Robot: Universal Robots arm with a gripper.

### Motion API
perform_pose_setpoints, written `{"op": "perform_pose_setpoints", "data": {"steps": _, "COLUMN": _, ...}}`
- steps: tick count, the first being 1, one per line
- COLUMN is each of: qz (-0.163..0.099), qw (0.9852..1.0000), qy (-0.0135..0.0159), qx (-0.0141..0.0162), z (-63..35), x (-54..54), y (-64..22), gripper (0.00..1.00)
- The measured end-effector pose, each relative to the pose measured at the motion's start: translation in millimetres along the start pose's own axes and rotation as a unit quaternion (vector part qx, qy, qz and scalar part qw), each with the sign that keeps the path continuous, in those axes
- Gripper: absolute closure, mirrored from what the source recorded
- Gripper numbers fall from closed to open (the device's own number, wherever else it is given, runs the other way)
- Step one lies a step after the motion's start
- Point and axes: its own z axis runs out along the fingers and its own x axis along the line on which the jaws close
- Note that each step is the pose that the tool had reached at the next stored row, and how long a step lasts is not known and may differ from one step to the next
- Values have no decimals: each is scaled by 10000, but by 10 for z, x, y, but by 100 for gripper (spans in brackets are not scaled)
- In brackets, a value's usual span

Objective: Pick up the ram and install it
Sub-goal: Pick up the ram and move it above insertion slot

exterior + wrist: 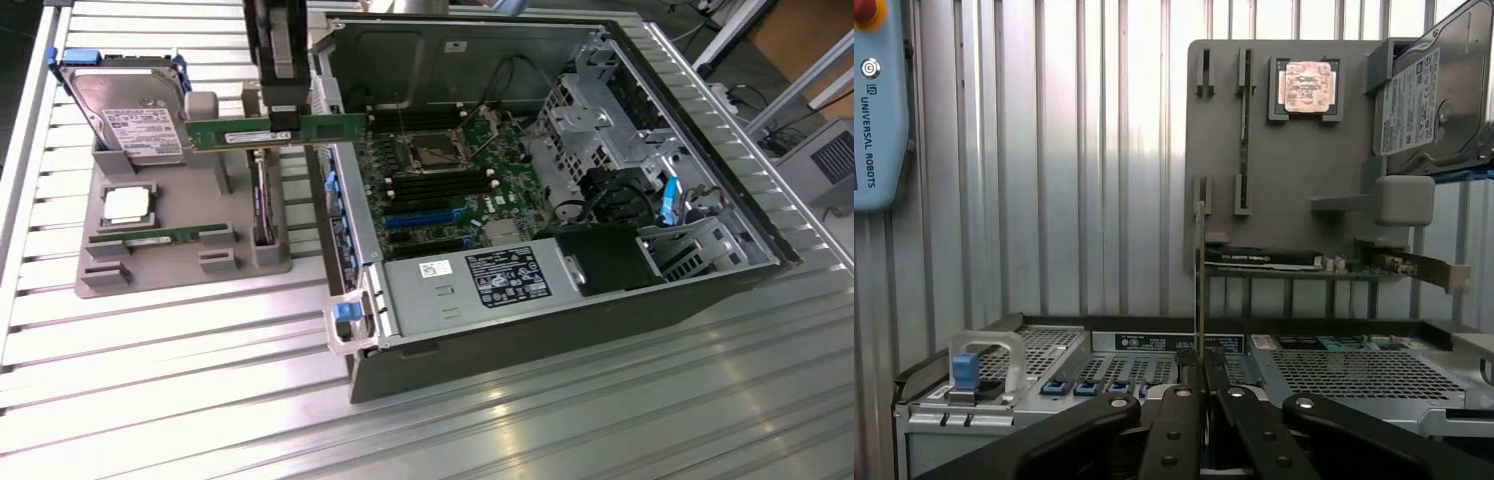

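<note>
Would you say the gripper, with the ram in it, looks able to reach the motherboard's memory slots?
Probably yes: the case lies open, the slots look uncovered, and the gripper holds the ram at the case's edge, nothing visibly between them.

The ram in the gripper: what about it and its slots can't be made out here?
Exterior view: the gripper covers the ram at its middle, hiding the grip itself.
Wrist view: the ram stands edge-on, so its chips and label cannot be seen.
Exterior view: the memory slots are too small to tell whether their latches are open.
</note>
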Motion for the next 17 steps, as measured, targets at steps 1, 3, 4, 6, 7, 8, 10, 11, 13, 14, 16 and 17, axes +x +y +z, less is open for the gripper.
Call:
{"op": "perform_pose_setpoints", "data": {"steps": 1, "qz": 0, "qw": 10000, "qy": 0, "qx": 0, "z": 0, "x": 0, "y": -11, "gripper": 88}}
{"op": "perform_pose_setpoints", "data": {"steps": 3, "qz": 0, "qw": 10000, "qy": 0, "qx": 0, "z": -1, "x": 0, "y": -34, "gripper": 88}}
{"op": "perform_pose_setpoints", "data": {"steps": 4, "qz": 0, "qw": 10000, "qy": 0, "qx": 0, "z": 0, "x": 0, "y": -44, "gripper": 88}}
{"op": "perform_pose_setpoints", "data": {"steps": 6, "qz": 0, "qw": 10000, "qy": 1, "qx": -1, "z": -1, "x": 1, "y": -79, "gripper": 88}}
{"op": "perform_pose_setpoints", "data": {"steps": 7, "qz": 0, "qw": 10000, "qy": 0, "qx": 0, "z": 0, "x": 1, "y": -100, "gripper": 88}}
{"op": "perform_pose_setpoints", "data": {"steps": 8, "qz": 0, "qw": 10000, "qy": 0, "qx": 0, "z": 0, "x": 1, "y": -114, "gripper": 88}}
{"op": "perform_pose_setpoints", "data": {"steps": 10, "qz": 0, "qw": 10000, "qy": 0, "qx": 0, "z": 0, "x": 1, "y": -134, "gripper": 88}}
{"op": "perform_pose_setpoints", "data": {"steps": 11, "qz": 0, "qw": 10000, "qy": 0, "qx": 0, "z": 0, "x": 1, "y": -144, "gripper": 88}}
{"op": "perform_pose_setpoints", "data": {"steps": 13, "qz": 0, "qw": 10000, "qy": 0, "qx": 0, "z": 0, "x": 1, "y": -163, "gripper": 88}}
{"op": "perform_pose_setpoints", "data": {"steps": 14, "qz": 0, "qw": 10000, "qy": 0, "qx": 0, "z": 0, "x": 1, "y": -174, "gripper": 88}}
{"op": "perform_pose_setpoints", "data": {"steps": 16, "qz": 0, "qw": 10000, "qy": 0, "qx": -1, "z": 0, "x": 1, "y": -209, "gripper": 88}}
{"op": "perform_pose_setpoints", "data": {"steps": 17, "qz": 0, "qw": 10000, "qy": 0, "qx": 0, "z": 0, "x": 2, "y": -236, "gripper": 88}}
